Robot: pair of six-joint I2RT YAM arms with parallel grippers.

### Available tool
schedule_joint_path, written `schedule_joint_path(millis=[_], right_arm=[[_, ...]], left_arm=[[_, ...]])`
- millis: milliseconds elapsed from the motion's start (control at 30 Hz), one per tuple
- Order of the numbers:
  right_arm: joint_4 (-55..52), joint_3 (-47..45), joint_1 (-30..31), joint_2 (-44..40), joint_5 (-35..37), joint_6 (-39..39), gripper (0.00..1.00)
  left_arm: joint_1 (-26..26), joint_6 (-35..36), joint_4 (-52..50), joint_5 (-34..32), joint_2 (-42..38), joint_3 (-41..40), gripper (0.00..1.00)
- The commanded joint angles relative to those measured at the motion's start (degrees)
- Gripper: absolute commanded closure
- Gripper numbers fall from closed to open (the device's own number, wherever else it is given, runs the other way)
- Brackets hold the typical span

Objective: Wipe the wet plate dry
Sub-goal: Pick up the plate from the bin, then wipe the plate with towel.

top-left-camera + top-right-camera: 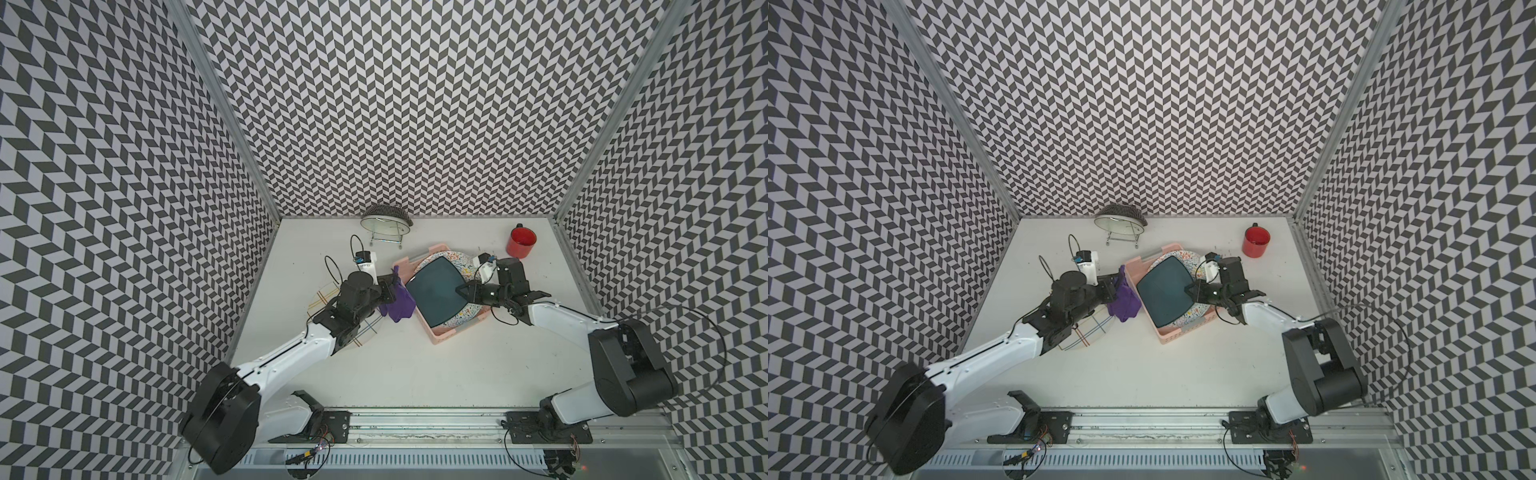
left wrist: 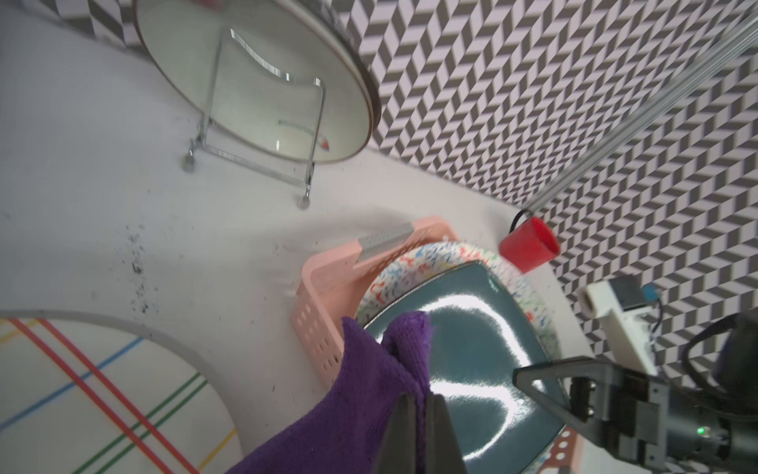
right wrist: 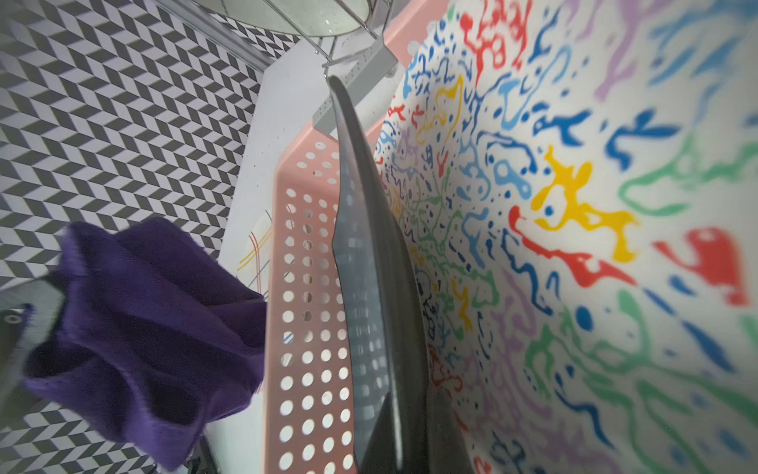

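Teal, glossy and square with rounded corners, the plate [image 1: 434, 293] sits in the pink perforated basket [image 1: 440, 334] near the middle of the white table [image 1: 395, 374], lying over a round speckled plate [image 1: 455, 257] with multicolour splashes; both top views show it so [image 1: 1163, 291]. Right gripper [image 1: 461, 289]: jaws closed on the teal plate's edge on the side nearest the right arm; the right wrist view shows that edge [image 3: 369, 246] end-on, running away from the camera with the speckled plate [image 3: 574, 205] on one side and the basket wall [image 3: 303, 287] on the other; whether the plate is lifted clear of the speckled plate cannot be told. Left gripper [image 1: 390, 286]: jaws pinched together on a purple cloth [image 1: 399, 305], which hangs bunched below the fingers just beside the opposite edge of the teal plate, over the basket's wall; the left wrist view shows the cloth [image 2: 361, 402] clamped in the gripper [image 2: 416, 410], its upper tip overlapping the plate's rim [image 2: 471, 349]; contact between cloth and plate cannot be confirmed. Bright streaks of reflected light cross the plate's face in that view. Other items: a striped plate [image 1: 322, 297] flat on the table, partly under the left arm; a wire rack [image 1: 384, 239] at the back wall holding a pale round plate [image 2: 254, 82] tilted on edge; a red mug [image 1: 521, 243] near the far right corner, well apart from the basket.
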Motion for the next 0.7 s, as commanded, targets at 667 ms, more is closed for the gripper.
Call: schedule_joint_path(millis=[667], right_arm=[[35.3,-8.3,15.3,-27.3,3.6,32.6,1.0]], left_arm=[[-13.9,3.4,4.8,-6.9,12.1,10.2,1.0]])
